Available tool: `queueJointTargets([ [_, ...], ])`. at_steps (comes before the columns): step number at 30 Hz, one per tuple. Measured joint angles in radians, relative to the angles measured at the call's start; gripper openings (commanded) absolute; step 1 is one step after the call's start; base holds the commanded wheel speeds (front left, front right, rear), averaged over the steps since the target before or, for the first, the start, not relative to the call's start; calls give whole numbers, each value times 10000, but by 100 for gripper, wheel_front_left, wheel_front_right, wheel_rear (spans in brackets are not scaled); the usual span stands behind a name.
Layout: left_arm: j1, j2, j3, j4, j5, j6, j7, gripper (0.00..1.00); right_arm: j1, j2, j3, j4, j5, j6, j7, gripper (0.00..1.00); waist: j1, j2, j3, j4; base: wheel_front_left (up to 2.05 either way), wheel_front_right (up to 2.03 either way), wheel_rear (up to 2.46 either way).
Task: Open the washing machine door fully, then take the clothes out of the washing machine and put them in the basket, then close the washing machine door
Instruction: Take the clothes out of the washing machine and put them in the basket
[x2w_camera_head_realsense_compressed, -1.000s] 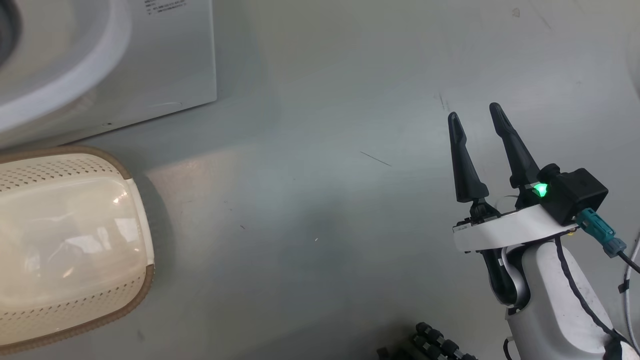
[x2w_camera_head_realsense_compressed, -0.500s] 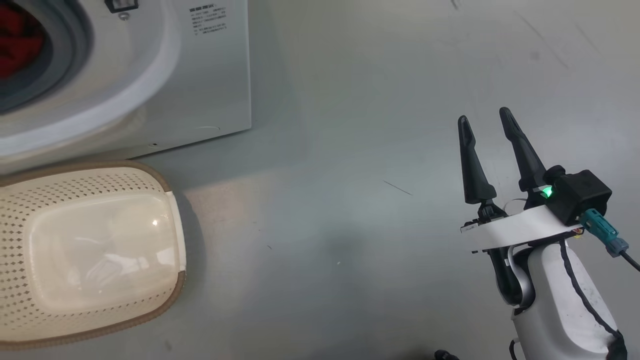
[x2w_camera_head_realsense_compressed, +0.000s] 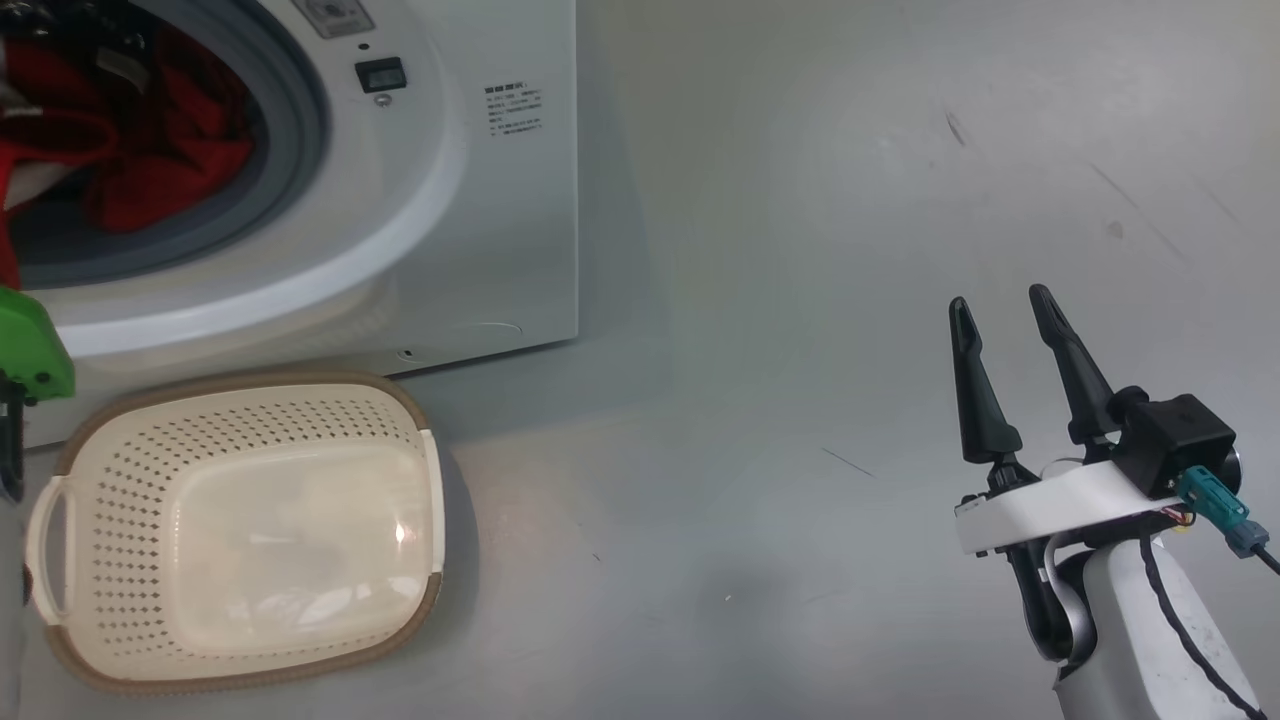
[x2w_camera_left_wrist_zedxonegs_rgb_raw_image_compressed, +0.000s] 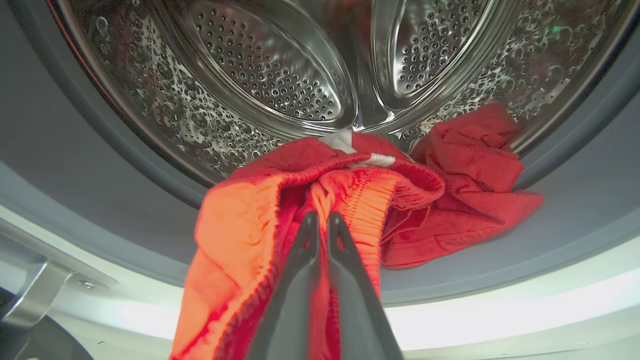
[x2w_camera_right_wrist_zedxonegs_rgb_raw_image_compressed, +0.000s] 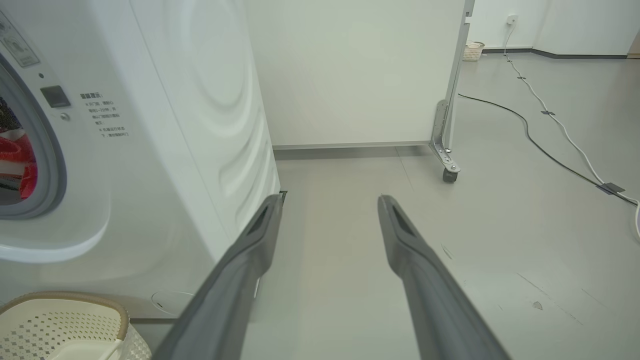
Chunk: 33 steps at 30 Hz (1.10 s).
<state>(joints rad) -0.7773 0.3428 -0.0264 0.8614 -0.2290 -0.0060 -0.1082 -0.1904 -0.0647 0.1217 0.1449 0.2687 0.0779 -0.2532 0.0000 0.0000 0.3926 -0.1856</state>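
The washing machine (x2w_camera_head_realsense_compressed: 500, 220) stands at the upper left with its round opening uncovered; its door is out of view. Red clothes (x2w_camera_head_realsense_compressed: 150, 170) lie in the drum. In the left wrist view my left gripper (x2w_camera_left_wrist_zedxonegs_rgb_raw_image_compressed: 322, 216) is shut on a red garment (x2w_camera_left_wrist_zedxonegs_rgb_raw_image_compressed: 240, 225) that drapes over the grey gasket (x2w_camera_left_wrist_zedxonegs_rgb_raw_image_compressed: 125, 200) at the drum mouth. A second red garment (x2w_camera_left_wrist_zedxonegs_rgb_raw_image_compressed: 475, 150) lies behind it to the right. The cream basket (x2w_camera_head_realsense_compressed: 230, 382) sits empty on the floor below the opening. My right gripper (x2w_camera_head_realsense_compressed: 998, 297) hovers open over bare floor, far right of the machine.
A green piece (x2w_camera_head_realsense_compressed: 30, 345) shows at the head view's left edge beside the basket. In the right wrist view, the machine (x2w_camera_right_wrist_zedxonegs_rgb_raw_image_compressed: 200, 125) and basket (x2w_camera_right_wrist_zedxonegs_rgb_raw_image_compressed: 65, 300) are left of my open right gripper (x2w_camera_right_wrist_zedxonegs_rgb_raw_image_compressed: 330, 197). A white wheeled panel (x2w_camera_right_wrist_zedxonegs_rgb_raw_image_compressed: 360, 75) stands behind; cables (x2w_camera_right_wrist_zedxonegs_rgb_raw_image_compressed: 550, 120) cross the floor at right.
The head camera has swung, so the whole picture has shifted down and right, bringing the drum with the clothes and the whole basket into view. The right gripper stays open.
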Motion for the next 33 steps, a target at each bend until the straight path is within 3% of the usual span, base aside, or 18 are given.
queueJointTargets([
  [9, 960, -454, -42, -50, -228, -293, -1208, 0, 538, -33, -157, 121, -71, 31, 0, 100, 0, 0, -1019, 675, 0, 0, 0],
  [20, 1981, -790, 29, -727, -397, -481, -1407, 0, 980, -21, -410, 94, -69, 33, 0, 100, 0, 0, -1903, 1297, 0, 0, 0],
  [33, 2817, -999, 303, -3371, -332, -525, -1438, 0, 1193, -13, -454, -52, -65, 113, 0, 100, 0, 0, -2341, 1806, 0, 0, 0],
])
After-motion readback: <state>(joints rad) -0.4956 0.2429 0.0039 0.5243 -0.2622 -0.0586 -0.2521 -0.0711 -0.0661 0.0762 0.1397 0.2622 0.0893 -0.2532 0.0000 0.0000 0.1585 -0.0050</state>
